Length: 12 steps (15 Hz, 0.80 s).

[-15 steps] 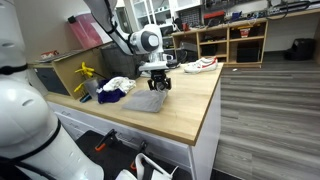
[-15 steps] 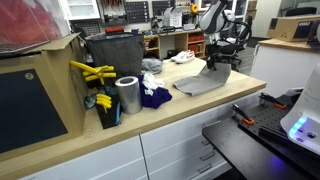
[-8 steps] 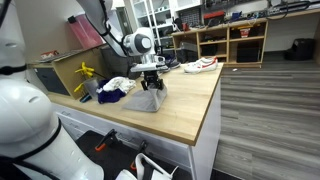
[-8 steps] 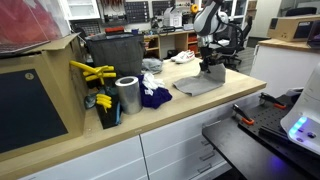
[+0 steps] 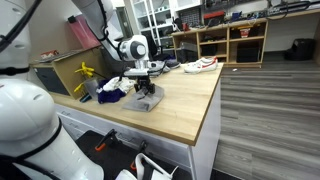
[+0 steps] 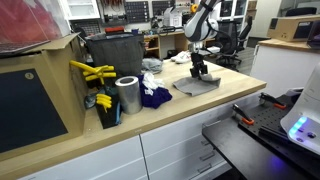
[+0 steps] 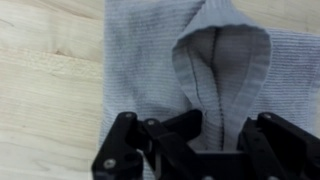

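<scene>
A grey knitted cloth point(image 5: 150, 103) lies on the wooden worktop point(image 5: 185, 105). It also shows in the other exterior view, cloth point(image 6: 205, 87). My gripper point(image 5: 146, 88) stands low over it, fingers pointing down, also seen from the far side as gripper point(image 6: 199, 72). In the wrist view the gripper point(image 7: 210, 128) is shut on a raised fold of the cloth point(image 7: 145, 50). The fold rises in a hooded ridge into the jaws. The rest of the cloth lies flat on the wood.
A white shoe point(image 5: 200, 65) lies at the far end of the worktop. A blue cloth point(image 6: 153, 97) and a white cloth point(image 5: 118, 84) lie beside the grey one. A metal can point(image 6: 127, 95), yellow tools point(image 6: 92, 72) and a dark bin point(image 6: 115, 55) stand nearby.
The gripper has moved across the worktop toward the blue cloth and the can, staying shut on the cloth's fold and drawing that edge over the flat part.
</scene>
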{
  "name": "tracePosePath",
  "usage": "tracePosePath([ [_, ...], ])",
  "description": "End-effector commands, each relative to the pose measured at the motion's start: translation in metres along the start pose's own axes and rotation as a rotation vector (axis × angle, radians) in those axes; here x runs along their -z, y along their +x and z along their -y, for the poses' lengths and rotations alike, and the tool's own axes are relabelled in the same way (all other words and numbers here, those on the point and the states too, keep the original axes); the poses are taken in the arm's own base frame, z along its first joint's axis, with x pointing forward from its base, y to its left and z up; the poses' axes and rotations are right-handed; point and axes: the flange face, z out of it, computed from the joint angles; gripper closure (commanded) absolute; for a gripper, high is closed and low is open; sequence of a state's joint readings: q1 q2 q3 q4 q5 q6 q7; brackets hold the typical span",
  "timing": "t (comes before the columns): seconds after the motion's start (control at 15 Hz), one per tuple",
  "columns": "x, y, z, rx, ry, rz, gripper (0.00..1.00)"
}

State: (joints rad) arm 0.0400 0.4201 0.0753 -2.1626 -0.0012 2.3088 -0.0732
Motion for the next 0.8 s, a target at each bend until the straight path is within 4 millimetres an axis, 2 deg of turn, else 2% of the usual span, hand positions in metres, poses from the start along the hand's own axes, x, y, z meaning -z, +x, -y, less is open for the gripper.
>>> tracePosePath([
  [0.0,-0.006,0.017,0.021,-0.017,0.029,0.004,1.00],
  [0.33,-0.013,0.029,0.045,0.008,0.051,0.008,1.00],
  [0.73,-0.021,0.038,0.063,0.037,0.053,0.018,1.00],
])
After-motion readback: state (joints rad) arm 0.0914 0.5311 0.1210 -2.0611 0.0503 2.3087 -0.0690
